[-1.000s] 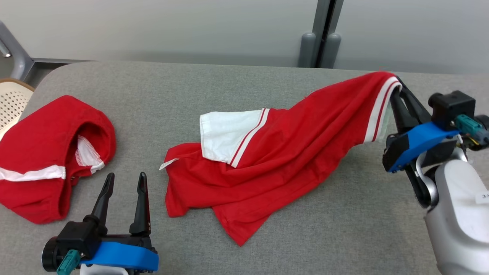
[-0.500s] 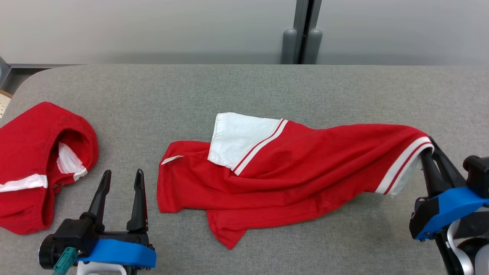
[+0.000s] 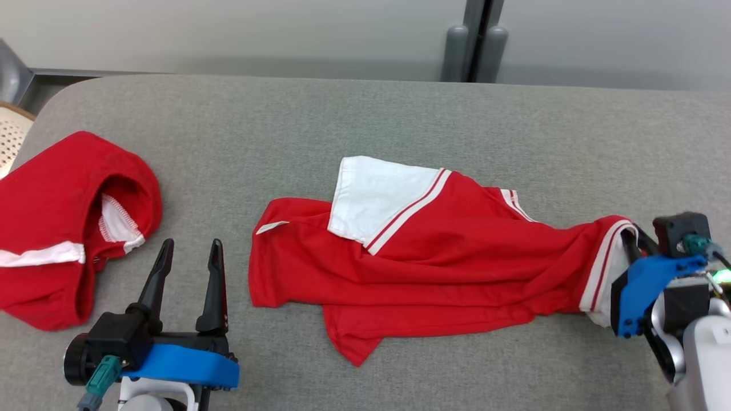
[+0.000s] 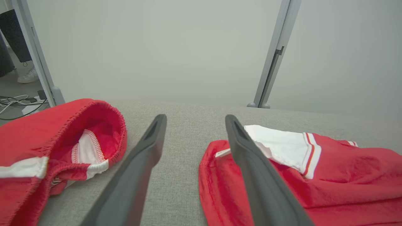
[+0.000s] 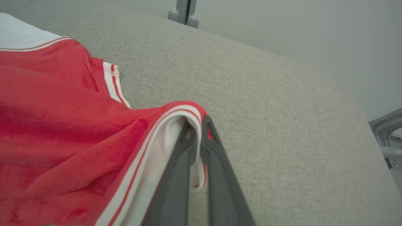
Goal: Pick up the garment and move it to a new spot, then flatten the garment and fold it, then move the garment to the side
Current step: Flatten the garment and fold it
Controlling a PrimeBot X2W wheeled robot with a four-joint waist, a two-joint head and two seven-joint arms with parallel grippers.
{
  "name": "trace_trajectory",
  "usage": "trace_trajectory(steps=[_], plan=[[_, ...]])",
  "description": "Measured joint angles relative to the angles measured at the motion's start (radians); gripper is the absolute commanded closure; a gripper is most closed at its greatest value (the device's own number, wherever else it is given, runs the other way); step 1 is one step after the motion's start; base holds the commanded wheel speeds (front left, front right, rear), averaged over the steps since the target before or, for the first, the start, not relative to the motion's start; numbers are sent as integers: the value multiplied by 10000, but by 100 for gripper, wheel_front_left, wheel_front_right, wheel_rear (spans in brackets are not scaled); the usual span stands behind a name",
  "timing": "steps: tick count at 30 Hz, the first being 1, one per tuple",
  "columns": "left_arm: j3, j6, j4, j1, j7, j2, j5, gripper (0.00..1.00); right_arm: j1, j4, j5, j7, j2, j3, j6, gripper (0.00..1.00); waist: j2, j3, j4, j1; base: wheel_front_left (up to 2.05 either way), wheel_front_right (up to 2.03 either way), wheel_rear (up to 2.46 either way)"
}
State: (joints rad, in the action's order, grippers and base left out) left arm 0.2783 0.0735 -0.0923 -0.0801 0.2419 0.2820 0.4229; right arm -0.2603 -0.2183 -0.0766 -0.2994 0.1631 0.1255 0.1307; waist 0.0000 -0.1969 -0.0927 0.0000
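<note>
Across the middle of the grey bench [image 3: 365,114]: a red shirt [image 3: 434,268], rumpled, stretched from the centre toward the right edge. On top, toward the far side, a white panel edged with red and white stripes, folded over the red cloth. At the left end, a small white tag sticking out; at the near side, one red corner pointing toward the near edge.

At the right end, the striped white hem raised a little and pinched in the right gripper [image 5: 198,125], clamped tight on that hem, fingers almost together with the cloth draped over their tips.

At the lower left of the head view, the left gripper [image 3: 192,245], fingers spread with nothing between them, over bare bench, just left of the shirt's left end and apart from it.

Near the left edge, well apart from the shirt, a second red garment [image 3: 63,228], bunched, opening turned toward the shirt, with a white band and white stitched lining inside.

Behind the bench, a grey upright post [image 3: 474,40] against a pale wall.
</note>
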Motion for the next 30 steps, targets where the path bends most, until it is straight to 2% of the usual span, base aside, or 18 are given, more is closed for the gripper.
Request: trace_trajectory(steps=[2,3,4,7,12,19,25,30], plan=[[50,-13,-29,-65,-6,-13,0,0,-494,-836,-163,151,150,-19,0,100,0,-33,-102,0,0,0,0],[79,-27,-46,-88,-13,-21,-2,0,-720,-1254,-278,198,203,8,0,59,0,-45,-158,0,0,0,0],[104,-35,-63,-105,-15,-29,-2,0,-913,-1622,-401,198,259,25,0,0,0,-51,-216,0,0,0,0],[171,-36,-128,-111,-13,-48,-2,0,-1340,-2276,-640,347,336,117,0,0,0,-19,-391,0,0,0,0],[209,-36,-209,-2,-10,-48,17,0,-1553,-2021,-721,754,378,570,0,0,0,231,-552,0,0,0,0],[188,63,-265,473,35,-36,132,0,-427,86,-616,1225,-196,1014,0,0,0,757,-423,0,0,0,0],[190,134,-276,729,35,12,178,0,1035,2044,-219,1977,-738,746,0,0,0,1178,-118,0,0,0,0],[213,173,-274,829,36,21,194,0,2082,2838,305,2777,-1011,506,0,0,0,1355,115,-1,0,0,0]])
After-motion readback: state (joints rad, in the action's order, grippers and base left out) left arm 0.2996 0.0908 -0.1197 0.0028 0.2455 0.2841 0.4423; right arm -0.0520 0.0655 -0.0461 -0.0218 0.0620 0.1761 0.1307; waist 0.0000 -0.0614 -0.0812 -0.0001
